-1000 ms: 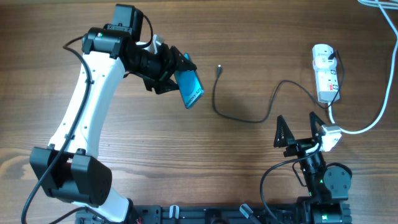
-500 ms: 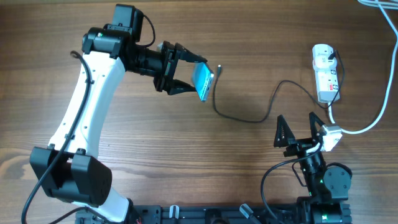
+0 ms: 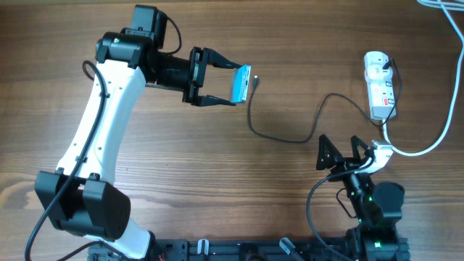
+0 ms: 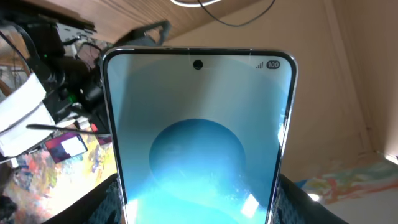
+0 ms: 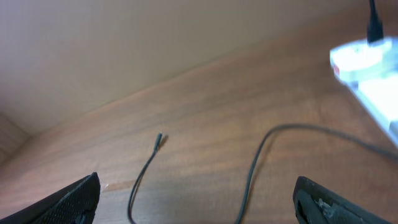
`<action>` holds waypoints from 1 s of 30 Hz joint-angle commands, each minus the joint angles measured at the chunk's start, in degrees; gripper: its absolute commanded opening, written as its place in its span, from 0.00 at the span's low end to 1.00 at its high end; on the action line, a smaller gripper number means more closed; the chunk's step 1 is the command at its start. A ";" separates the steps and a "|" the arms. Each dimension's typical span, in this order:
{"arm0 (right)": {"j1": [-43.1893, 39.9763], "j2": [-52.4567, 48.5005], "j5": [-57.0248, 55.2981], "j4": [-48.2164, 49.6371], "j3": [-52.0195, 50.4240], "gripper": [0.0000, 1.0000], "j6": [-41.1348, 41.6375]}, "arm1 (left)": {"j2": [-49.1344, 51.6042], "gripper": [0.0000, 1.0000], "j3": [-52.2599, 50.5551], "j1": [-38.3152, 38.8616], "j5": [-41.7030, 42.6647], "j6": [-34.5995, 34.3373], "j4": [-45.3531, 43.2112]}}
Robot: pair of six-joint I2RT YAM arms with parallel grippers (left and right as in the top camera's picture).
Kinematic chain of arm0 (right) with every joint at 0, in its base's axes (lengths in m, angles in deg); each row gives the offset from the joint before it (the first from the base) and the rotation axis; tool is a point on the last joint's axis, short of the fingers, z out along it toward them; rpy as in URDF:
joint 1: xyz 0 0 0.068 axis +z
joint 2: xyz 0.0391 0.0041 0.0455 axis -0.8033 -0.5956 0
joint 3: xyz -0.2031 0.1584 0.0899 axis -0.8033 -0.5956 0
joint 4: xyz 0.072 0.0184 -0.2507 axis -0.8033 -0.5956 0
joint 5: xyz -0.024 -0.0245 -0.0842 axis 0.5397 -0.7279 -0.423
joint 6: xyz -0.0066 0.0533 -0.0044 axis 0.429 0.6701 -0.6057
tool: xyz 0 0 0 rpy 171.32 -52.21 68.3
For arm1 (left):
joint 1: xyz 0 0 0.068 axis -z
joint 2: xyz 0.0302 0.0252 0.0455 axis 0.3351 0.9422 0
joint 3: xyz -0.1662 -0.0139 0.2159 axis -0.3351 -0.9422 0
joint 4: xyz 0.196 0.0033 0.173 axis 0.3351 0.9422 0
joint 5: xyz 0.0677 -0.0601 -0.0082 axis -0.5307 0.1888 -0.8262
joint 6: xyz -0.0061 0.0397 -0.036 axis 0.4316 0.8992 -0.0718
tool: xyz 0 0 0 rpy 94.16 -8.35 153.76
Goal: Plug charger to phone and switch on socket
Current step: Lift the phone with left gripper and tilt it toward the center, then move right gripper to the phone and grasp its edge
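Far side, just left of centre | phone (image 3: pixel 242 84) is held on edge between the closed-in fingers of left gripper (image 3: pixel 234 85), beside the tip of charger (image 3: pixel 256 80) | right gripper (image 3: pixel 341 148) spread wide, nothing held, near right | socket (image 3: pixel 380 85) far right | risk: loose tip could be pushed away, phone twisted in grip.

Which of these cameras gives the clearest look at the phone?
The left wrist view: the phone fills the frame, its blue screen facing the camera. Overhead shows it only as a thin, tilted sliver held in the left end effector. The right wrist view does not show it.
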 commanded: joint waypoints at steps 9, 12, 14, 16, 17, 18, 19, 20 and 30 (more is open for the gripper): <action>0.17 -12.17 0.63 0.42 -0.09 1.00 17.73 | -1.42 0.04 1.33 -0.15 4.31 -1.86 -0.94; 0.17 -14.64 0.94 0.44 -0.09 1.00 25.18 | -1.42 0.04 1.33 -0.15 3.02 -1.88 -0.94; 0.17 -16.28 2.03 0.57 -0.09 1.00 31.58 | -1.42 0.04 1.33 -0.15 1.38 -1.88 -0.94; 0.17 -17.44 2.97 0.63 -0.09 1.00 31.69 | -1.42 0.04 1.33 -0.15 -0.15 -1.90 -0.92; 0.17 -17.92 3.72 0.70 -0.09 1.00 31.56 | -1.42 0.04 1.33 -0.15 -0.72 -1.90 -0.94; 0.17 -18.47 5.22 0.87 -0.07 1.00 31.45 | -1.42 0.04 1.33 -0.15 -1.38 -2.01 -0.94; 0.17 -18.97 7.54 1.22 -0.07 1.00 31.01 | -1.42 0.04 1.33 -0.13 -2.03 -2.54 -0.94; 0.17 -19.10 9.81 1.70 -0.07 1.00 29.40 | -1.42 0.04 1.33 -0.13 -2.49 -2.56 -0.94; 0.17 -21.20 21.81 -0.85 9.57 1.00 20.68 | -1.42 0.04 1.33 -0.13 -5.68 -2.69 -0.92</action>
